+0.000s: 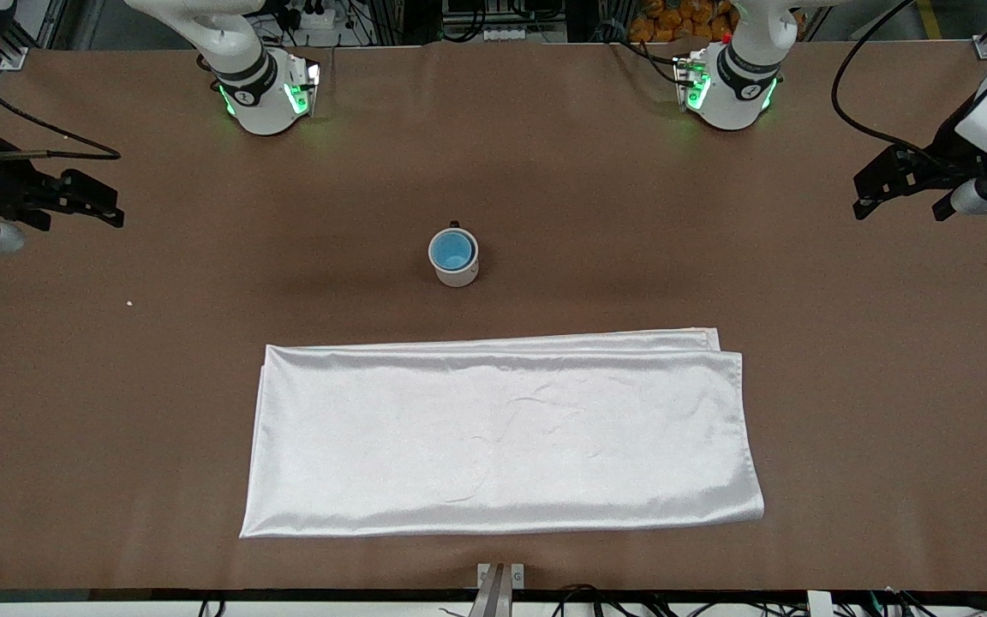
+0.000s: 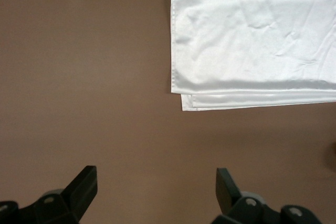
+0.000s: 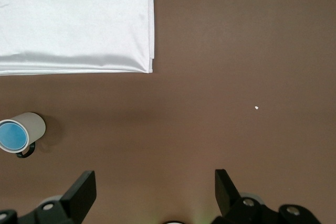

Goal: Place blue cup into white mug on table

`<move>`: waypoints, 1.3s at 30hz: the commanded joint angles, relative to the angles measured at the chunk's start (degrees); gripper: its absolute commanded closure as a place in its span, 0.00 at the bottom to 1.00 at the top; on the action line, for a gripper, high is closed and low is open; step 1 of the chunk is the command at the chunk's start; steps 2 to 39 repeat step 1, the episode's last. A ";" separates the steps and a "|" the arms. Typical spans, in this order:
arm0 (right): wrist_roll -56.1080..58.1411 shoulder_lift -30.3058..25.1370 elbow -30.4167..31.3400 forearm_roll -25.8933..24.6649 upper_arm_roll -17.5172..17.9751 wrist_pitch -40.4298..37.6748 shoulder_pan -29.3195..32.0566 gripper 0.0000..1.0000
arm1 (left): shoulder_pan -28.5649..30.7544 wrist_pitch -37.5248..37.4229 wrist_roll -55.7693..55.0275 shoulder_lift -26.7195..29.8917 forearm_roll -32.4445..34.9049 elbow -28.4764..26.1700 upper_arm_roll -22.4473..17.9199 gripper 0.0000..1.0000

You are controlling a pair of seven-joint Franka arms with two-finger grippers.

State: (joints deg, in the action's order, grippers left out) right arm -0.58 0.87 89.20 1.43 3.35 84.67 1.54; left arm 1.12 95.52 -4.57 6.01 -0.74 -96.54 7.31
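1. Low in the front frame lies one white cloth, folded, flat on the bench.
2. Above it, at mid-frame, stands one mug, upright, with one blue cup already inside it. The right wrist view shows the same: blue fills the mug's mouth at the frame's lower left, the black handle beside it.
3. At mid-height on the frame's left edge the right gripper hangs over bare bench, jaws spread wide and holding nothing. That arm waits.
4. At mid-height on the right edge the left gripper also hangs over bare bench, jaws wide and empty, well apart from the mug. It waits too.
5. By my judgement the placing is done; what remains is to keep both arms clear, so the mug is not knocked and the cup stays seated.
6. Count: one cup, one mug, one cloth, two grippers, and one tiny pale speck toward the right arm's end.
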 commanded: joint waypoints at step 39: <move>0.05 -0.52 -0.69 -0.38 0.34 -0.47 0.48 0.00 | -0.51 -0.42 -0.18 1.20 -0.66 -0.94 -0.45 0.00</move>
